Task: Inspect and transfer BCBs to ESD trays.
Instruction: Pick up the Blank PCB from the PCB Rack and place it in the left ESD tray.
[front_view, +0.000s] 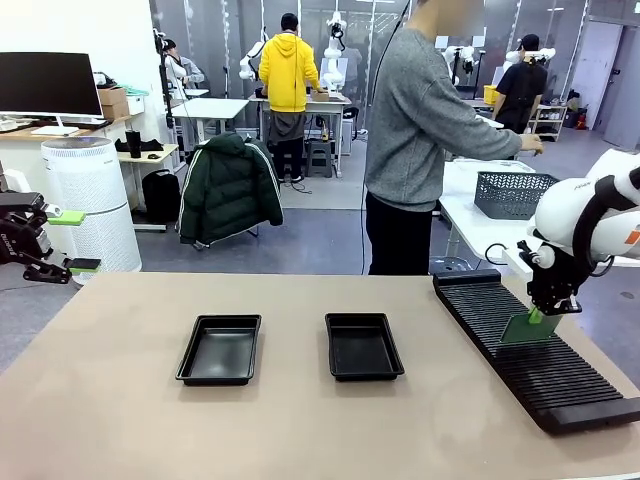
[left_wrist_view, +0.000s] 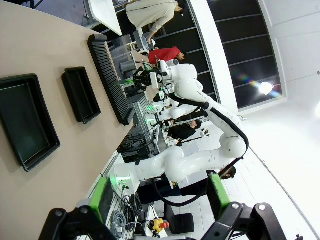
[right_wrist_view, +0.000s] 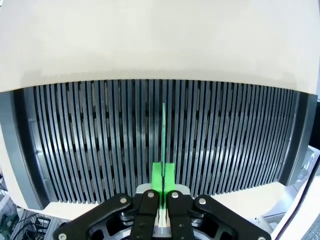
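Right gripper (front_view: 549, 305) pinching a green BCB (front_view: 528, 328) upright at the slotted rack (front_view: 560, 385), right of frame. Pick-up step, seemingly. Next: lifting clear, carrying toward the empty ESD trays (front_view: 220, 349) at centre. Left gripper (front_view: 72, 241) spread, far left.

Open-plan robotics lab with shared worktables.
A white robot arm (front_view: 585, 215) leans over a black slotted rack (front_view: 540, 360) along the right edge of a tan table (front_view: 300, 430), with two black ESD trays (front_view: 220, 348) (front_view: 363, 345) near its middle. Behind it are a desk monitor (front_view: 50, 85), a white air purifier (front_view: 90, 200) and white worktables (front_view: 212, 106) with people (front_view: 287, 70) standing at them.
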